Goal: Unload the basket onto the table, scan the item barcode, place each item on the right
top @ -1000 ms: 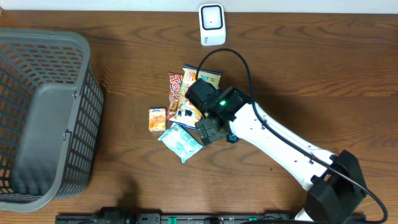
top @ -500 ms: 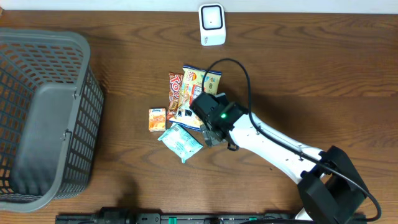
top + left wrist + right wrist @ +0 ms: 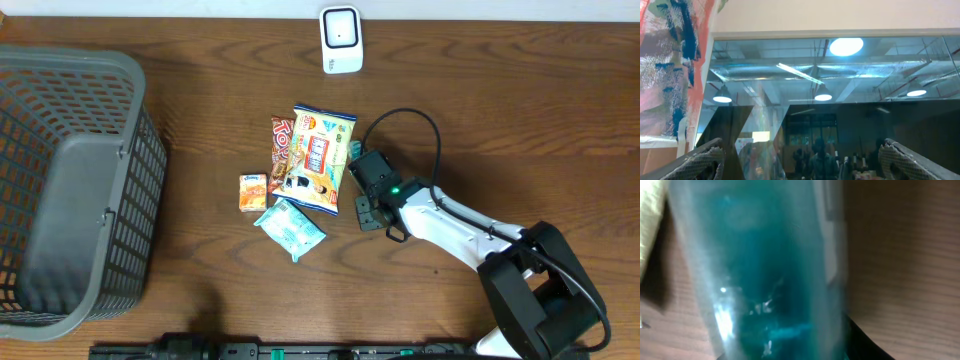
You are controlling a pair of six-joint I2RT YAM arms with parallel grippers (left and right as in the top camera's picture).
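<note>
Lying at the counter's (image 3: 520, 120) middle, the snack packets (image 3: 312, 162) sit just beside the right tool (image 3: 358, 165), which has drawn back off them. A blurred teal object (image 3: 765, 270) fills its camera, so its grip cannot be told. The left tool (image 3: 800, 152) gapes, and the scanner (image 3: 341, 40) stands at the far edge.

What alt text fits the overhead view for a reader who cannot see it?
The right gripper is down beside a cluster of snack packets on a wooden table. A grey mesh basket stands at left, a white scanner at the far edge.
</note>
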